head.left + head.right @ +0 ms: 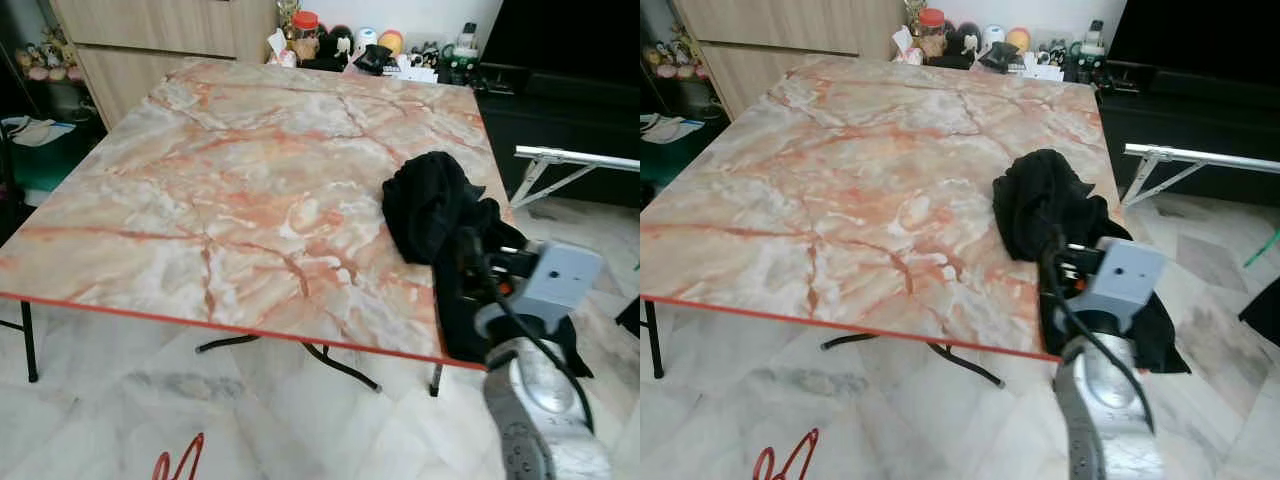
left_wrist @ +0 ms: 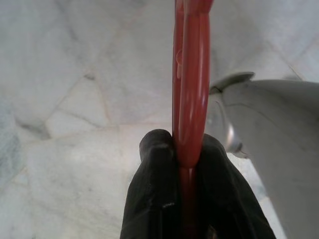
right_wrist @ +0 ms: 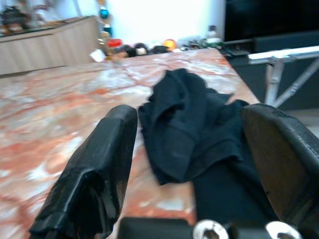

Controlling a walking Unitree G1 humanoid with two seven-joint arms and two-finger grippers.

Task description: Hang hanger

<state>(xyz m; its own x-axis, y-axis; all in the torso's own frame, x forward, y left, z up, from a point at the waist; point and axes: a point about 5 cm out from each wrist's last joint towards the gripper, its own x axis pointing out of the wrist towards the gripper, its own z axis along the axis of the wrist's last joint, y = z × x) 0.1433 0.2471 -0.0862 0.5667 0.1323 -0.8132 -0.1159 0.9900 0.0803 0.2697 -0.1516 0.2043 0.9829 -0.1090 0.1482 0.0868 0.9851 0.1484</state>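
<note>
While the red hanger (image 2: 187, 94) is already clamped between the two black fingers (image 2: 152, 199) of the left gripper (image 2: 187, 149), the hanging itself looks barely begun. In the left wrist view the fingers are pressed onto the hanger's thin red bar from both sides, and the bar runs straight out past the fingertips over the pale marble floor (image 2: 75, 99). From the head cameras a curl of the same red plastic peeps in low at the near edge of the picture, below the table's front rim.

The right gripper (image 3: 187, 149) is spread wide and holds nothing. A crumpled black garment (image 1: 435, 205) lies just beyond its fingertips, between and ahead of the two pads, on the right side of the marble-patterned table (image 1: 200, 200), with part of the cloth spilling over the table's edge. The fingers do not touch it yet, as far as the slightly blurred wrist picture lets me judge.

So one piece seems done: the hanger is in hand. What remains is probably the greater part: taking up the garment, getting the hanger into it, and carrying it to a rail. A white metal frame (image 1: 575, 160) stands beyond the garment, to the outer side of the right finger; whether it is the hanging place I cannot tell.
</note>
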